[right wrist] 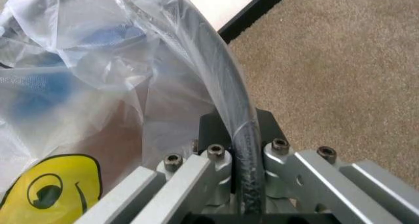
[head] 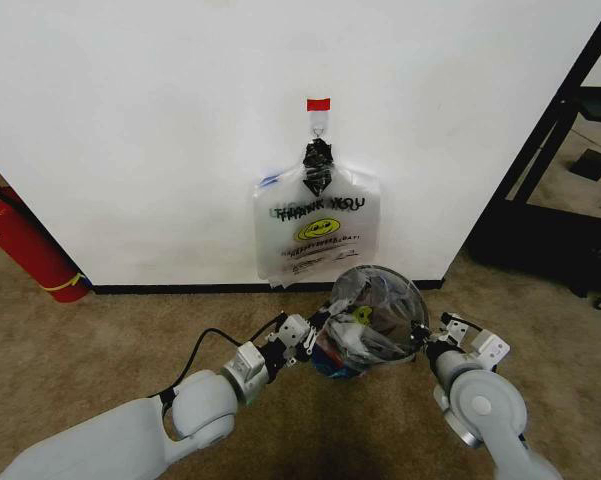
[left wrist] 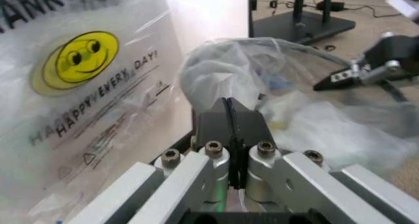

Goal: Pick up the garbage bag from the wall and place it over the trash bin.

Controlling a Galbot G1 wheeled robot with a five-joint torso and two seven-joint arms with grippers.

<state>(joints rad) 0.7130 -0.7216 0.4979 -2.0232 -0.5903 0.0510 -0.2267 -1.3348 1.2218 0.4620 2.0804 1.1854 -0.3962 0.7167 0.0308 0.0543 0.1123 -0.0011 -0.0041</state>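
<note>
The garbage bag (head: 372,312) is draped over the round trash bin (head: 378,268), which stands on the carpet just below the wall (head: 160,120). My left gripper (head: 315,338) is at the bin's left side, shut on a fold of the bag (left wrist: 222,72); its fingers (left wrist: 213,123) are pressed together. My right gripper (head: 426,345) is at the bin's right side, shut over the plastic-covered bin rim (right wrist: 219,62). The bag's yellow smiley print (right wrist: 52,185) shows beside that gripper (right wrist: 244,136). From the left wrist, the right gripper (left wrist: 340,77) appears across the bin.
A bundle of THANK YOU bags (head: 318,235) hangs by a black tie (head: 317,165) from a hook under a red tape patch (head: 319,104). A red fire extinguisher (head: 25,245) stands at left. A black frame (head: 550,150) stands at right.
</note>
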